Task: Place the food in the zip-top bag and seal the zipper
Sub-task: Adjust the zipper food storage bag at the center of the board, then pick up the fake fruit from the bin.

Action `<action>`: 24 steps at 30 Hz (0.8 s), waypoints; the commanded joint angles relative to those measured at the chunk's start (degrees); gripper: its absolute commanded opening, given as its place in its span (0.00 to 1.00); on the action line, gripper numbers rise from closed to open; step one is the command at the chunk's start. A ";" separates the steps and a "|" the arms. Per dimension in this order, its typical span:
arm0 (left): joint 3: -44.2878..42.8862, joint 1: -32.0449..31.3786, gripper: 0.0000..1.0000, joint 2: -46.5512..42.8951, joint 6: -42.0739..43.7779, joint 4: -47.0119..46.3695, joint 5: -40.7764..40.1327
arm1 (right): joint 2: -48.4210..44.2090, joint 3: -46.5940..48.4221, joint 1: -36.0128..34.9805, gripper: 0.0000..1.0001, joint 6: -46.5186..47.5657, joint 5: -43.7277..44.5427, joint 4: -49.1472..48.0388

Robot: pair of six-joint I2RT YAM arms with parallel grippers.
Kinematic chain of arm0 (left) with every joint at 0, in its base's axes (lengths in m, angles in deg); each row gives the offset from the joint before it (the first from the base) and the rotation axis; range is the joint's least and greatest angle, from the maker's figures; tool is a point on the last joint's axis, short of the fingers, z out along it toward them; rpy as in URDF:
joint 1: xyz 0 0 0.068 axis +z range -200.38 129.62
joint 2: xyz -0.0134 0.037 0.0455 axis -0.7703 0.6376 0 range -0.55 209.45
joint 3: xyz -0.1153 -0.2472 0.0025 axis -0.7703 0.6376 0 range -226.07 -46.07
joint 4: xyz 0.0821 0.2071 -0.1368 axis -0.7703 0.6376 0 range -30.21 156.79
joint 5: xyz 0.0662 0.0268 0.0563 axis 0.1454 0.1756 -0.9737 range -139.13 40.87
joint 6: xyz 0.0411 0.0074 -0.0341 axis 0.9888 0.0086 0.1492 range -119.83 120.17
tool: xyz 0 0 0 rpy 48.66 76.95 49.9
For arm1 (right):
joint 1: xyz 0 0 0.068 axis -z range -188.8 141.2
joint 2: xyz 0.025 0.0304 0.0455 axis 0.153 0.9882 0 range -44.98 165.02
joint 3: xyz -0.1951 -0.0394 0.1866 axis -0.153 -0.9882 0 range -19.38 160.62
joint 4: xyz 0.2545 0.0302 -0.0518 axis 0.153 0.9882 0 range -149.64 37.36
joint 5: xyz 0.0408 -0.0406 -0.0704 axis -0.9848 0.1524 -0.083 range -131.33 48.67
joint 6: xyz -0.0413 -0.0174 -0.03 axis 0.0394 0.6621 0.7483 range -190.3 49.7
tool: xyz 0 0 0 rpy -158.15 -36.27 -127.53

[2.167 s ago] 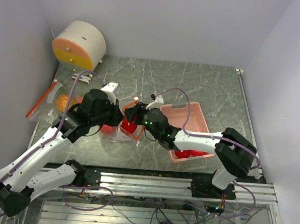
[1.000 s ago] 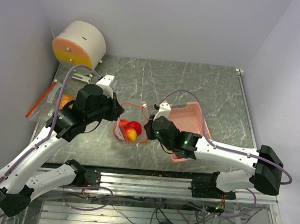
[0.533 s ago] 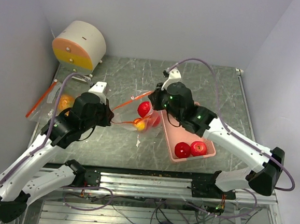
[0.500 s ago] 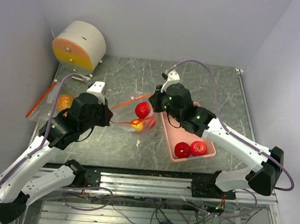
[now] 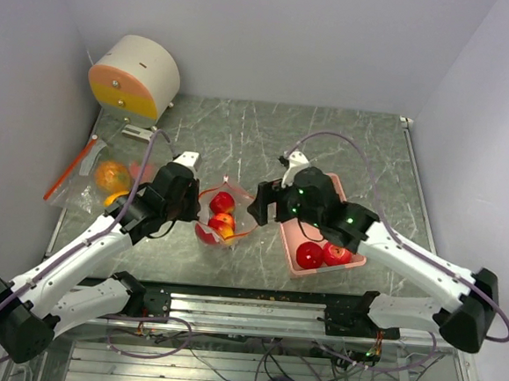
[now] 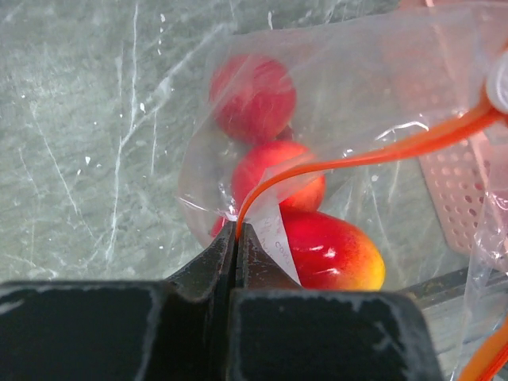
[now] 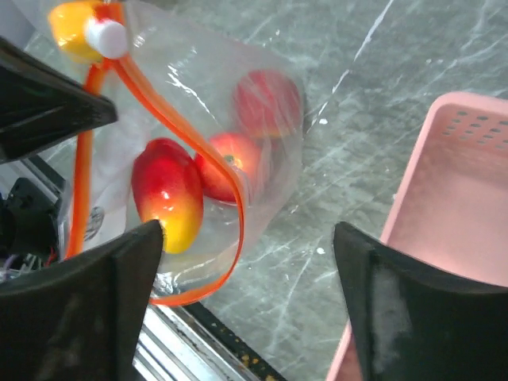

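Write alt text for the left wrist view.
The left tool, jaws closed, pinches the orange zipper strip of a clear zip-top bag holding three glossy red toy fruits, the nearest shading to yellow. A grey marbled table lies beneath; a pink basket shows at right.

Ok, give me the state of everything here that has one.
Clear zip-top bag with orange zipper: open, unsealed, three fruits inside.
Left fingers: shut on the bag's zipper edge.
Right fingers: open, empty.
Pink perforated plastic basket: holds two red apples.
Second clear bag at far left: holds an orange fruit; zipper unclear.
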 commanded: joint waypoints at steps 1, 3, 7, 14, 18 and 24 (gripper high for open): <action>-0.84 0.03 0.07 -1.20 -0.39 -4.09 1.12 | -6.70 0.32 0.25 0.99 -0.36 1.90 4.51; -1.92 0.04 0.07 -1.69 -0.02 -3.22 0.72 | -8.10 0.29 0.30 1.00 -2.57 4.92 8.56; -4.14 0.03 0.07 -2.47 0.44 -2.05 1.39 | -8.36 -4.13 1.88 1.00 -10.81 12.87 20.22; -5.46 0.02 0.07 -3.81 1.18 -1.43 2.76 | -11.64 -10.65 3.68 1.00 -24.39 18.08 33.68; -5.03 0.07 0.07 -4.27 1.28 -1.64 3.13 | -14.01 -12.72 4.05 1.00 -25.72 16.93 33.58; -4.41 0.04 0.07 -4.34 1.36 -2.17 3.74 | -9.05 -16.09 4.82 1.00 -23.09 12.87 27.65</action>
